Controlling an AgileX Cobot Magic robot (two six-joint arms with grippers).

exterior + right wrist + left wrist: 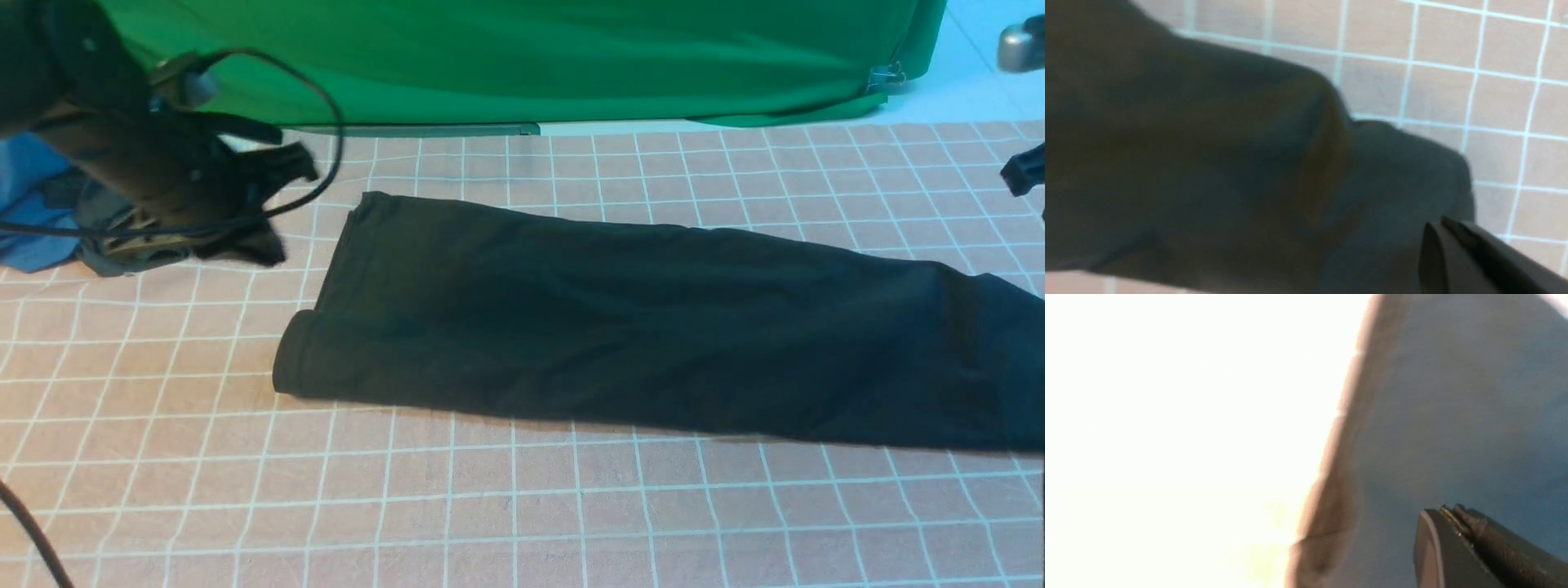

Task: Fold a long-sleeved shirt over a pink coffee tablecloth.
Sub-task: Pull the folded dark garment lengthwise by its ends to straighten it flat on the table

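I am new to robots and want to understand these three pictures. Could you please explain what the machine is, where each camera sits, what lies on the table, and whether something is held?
It is a robot with two arms, each ending in a gripper. The front view looks forward from between the arms; the left arm shows at its left. The other two cameras sit on the wrists. On the pink coffee tablecloth lies the long-sleeved shirt, folded into a long band. Blue and grey cloths lie far left; a green backdrop hangs behind. The left gripper and the right gripper are both shut; the left one is empty, but whether the right one holds anything, the pictures do not show.
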